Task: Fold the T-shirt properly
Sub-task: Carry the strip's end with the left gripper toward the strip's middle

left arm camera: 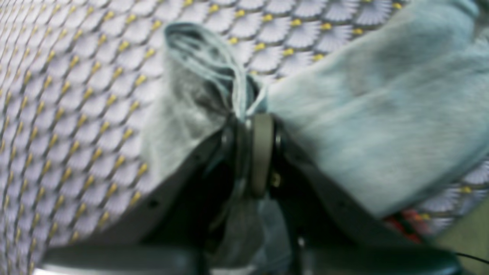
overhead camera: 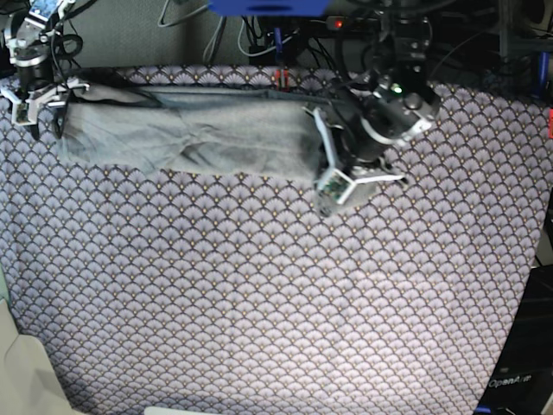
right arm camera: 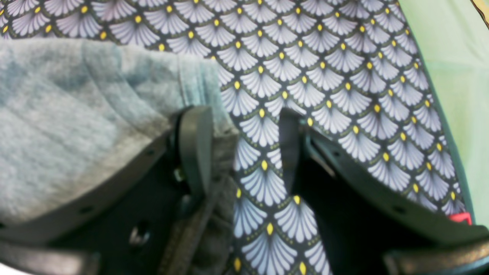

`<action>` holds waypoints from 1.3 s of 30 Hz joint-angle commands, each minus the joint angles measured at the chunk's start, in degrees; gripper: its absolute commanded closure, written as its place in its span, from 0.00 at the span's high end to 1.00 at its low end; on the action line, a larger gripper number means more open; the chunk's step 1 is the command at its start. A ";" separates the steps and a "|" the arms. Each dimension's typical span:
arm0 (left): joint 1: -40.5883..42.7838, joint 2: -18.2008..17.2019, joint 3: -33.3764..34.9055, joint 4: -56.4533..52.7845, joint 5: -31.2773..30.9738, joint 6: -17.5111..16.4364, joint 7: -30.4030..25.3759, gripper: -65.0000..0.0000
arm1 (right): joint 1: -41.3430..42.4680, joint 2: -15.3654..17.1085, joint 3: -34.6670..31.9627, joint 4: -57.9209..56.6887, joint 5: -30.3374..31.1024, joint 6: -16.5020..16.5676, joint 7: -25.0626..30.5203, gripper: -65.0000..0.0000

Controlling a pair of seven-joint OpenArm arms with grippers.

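Left gripper pinches a bunched fold of the T-shirt; right gripper spread, 1 finger against cloth.

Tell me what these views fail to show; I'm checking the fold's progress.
- Base view: left gripper jaws, hidden behind its own wrist.
- Base view: right gripper, too small to judge.
- Left wrist view: T-shirt blurred; sleeves and collar indistinguishable.
- Right wrist view: T-shirt cut off by the left edge.

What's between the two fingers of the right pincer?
Bare tablecloth and the T-shirt's edge show in the gap of the open right pincer, seen in the right wrist view. The T-shirt lies by one finger and reaches into the gap.
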 commanded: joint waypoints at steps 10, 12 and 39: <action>-1.36 0.42 12.68 -1.58 -0.89 -0.08 -1.84 0.00 | 0.02 0.81 0.32 0.89 0.88 -0.23 1.36 0.45; -1.72 0.15 15.06 -2.90 -1.16 -0.08 -1.75 0.00 | 0.02 0.81 0.32 0.89 0.88 -0.23 1.45 0.45; -4.44 2.26 17.96 -7.47 -1.33 -0.08 -1.58 0.00 | 0.02 0.81 0.32 0.89 0.88 -0.23 1.53 0.45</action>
